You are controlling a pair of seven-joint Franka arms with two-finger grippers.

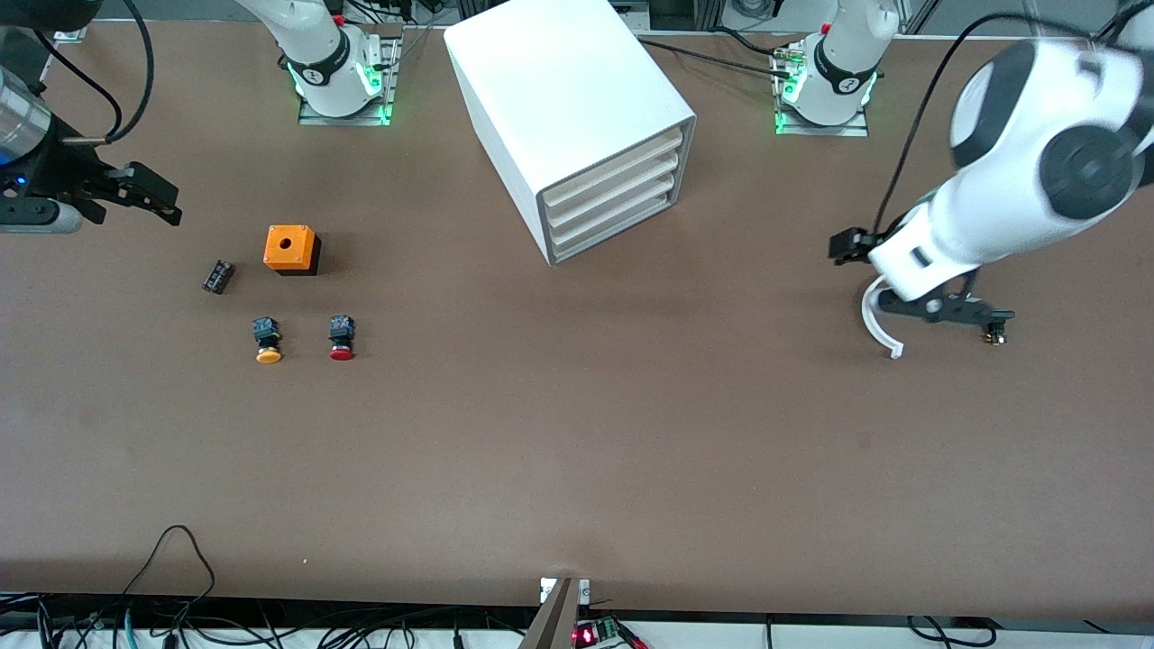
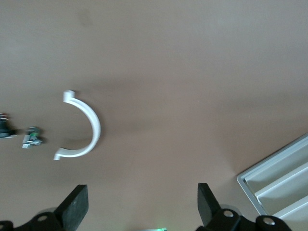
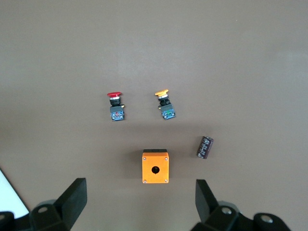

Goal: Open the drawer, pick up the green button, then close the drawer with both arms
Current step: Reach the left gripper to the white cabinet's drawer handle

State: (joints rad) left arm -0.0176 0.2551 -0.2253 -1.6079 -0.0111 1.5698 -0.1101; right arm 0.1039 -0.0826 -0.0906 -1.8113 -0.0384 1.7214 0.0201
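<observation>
The white box cabinet stands at the middle of the table near the arms' bases. Its stacked drawers are all shut, and the lowest drawer sits flush. The green-capped button is not in view. My left gripper hangs open and empty over the table at the left arm's end, beside a white curved piece. In the left wrist view my left gripper has its jaws wide apart over bare table. My right gripper is open and empty at the right arm's end. In its wrist view my right gripper is above an orange box.
The orange box, a yellow-capped button, a red-capped button and a small black cylinder lie at the right arm's end. A small part lies beside the curved piece. The cabinet's corner shows in the left wrist view.
</observation>
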